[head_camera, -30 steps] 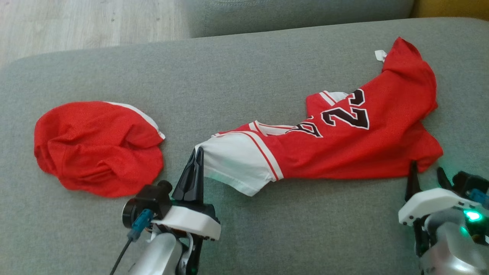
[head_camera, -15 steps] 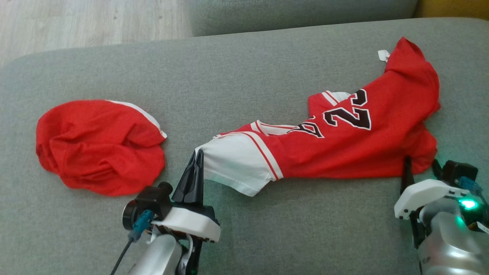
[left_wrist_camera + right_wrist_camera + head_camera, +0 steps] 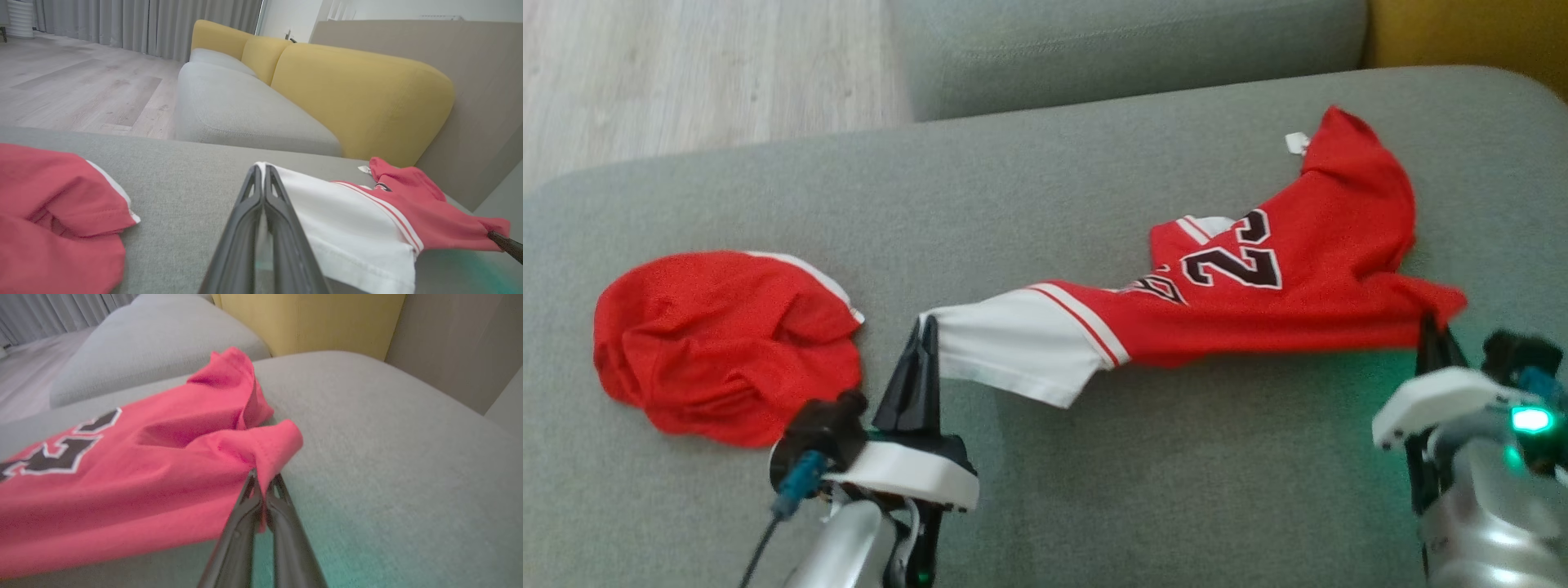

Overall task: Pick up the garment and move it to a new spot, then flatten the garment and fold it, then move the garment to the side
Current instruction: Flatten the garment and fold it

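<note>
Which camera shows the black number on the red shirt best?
The head view: both digits of the black number on the jersey lie in plain sight, seen from above. The right wrist view catches it blurred, at a slant, cut by the picture's edge. The left wrist view gives the jersey's white end.

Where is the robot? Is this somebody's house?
Probably a living room, in a home or maybe a showroom: a grey sofa with yellow back cushions, long grey curtains and a wooden floor.

Cushion (image 3: 1013, 204) open between red bundle (image 3: 727, 343) and jersey (image 3: 1258, 310); second cushion (image 3: 1127, 49) beyond.
</note>
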{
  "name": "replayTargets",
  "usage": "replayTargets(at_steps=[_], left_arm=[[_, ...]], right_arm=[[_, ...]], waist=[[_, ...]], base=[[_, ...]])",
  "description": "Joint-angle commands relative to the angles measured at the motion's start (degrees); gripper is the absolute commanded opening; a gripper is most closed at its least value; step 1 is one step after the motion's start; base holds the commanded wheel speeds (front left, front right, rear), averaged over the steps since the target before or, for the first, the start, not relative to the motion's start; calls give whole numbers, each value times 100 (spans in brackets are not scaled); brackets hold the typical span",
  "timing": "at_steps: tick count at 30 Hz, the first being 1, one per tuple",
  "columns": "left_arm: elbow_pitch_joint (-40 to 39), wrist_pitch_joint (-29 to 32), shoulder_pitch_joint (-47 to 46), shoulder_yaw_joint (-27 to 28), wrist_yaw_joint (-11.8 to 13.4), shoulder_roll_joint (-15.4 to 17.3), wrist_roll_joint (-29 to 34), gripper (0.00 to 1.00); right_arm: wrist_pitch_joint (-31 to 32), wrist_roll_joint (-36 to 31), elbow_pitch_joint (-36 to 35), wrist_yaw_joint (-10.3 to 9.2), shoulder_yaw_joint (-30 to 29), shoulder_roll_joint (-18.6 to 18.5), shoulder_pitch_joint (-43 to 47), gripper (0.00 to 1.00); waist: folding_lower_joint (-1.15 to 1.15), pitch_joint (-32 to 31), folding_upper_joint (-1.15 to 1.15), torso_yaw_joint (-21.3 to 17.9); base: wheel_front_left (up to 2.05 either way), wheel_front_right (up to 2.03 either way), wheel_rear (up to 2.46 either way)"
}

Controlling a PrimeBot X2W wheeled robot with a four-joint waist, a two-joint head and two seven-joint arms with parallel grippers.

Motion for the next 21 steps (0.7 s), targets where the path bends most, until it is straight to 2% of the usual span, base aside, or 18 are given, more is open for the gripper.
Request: replayTargets(at_steps=[1, 6, 10, 12, 17, 21], left_arm=[[-225, -71, -174, 256, -35, 14, -78, 0], [-505, -69, -649, 355, -134, 14, -574, 0], [-720, 39, -1579, 487, -109, 14, -851, 0], [-802, 69, -2136, 637, -46, 14, -956, 0], [-985, 82, -3258, 948, 66, 35, -1022, 0], [-1230, 242, -3546, 1034, 124, 162, -1028, 0]], right_arm=[[-80, 92, -270, -4, 247, -21, -175, 0], [127, 728, -1280, -4, 1104, -21, -332, 0], [662, 741, -2426, -4, 1681, -40, -590, 0], [896, 912, -2926, -4, 1964, -167, -827, 0], [1221, 1390, -3772, -4, 2216, -615, -1310, 0], [1375, 1708, -4414, -4, 2323, -830, -1312, 0]], waist=[[0, -90, 0, -68], [0, -284, 0, -138], [0, -437, 0, -152], [0, -489, 0, -164], [0, -588, 0, -158], [0, -635, 0, -155]], base=[[0, 0, 0], [0, 0, 0], [0, 0, 0], [0, 0, 0], [0, 0, 0], [0, 0, 0]])
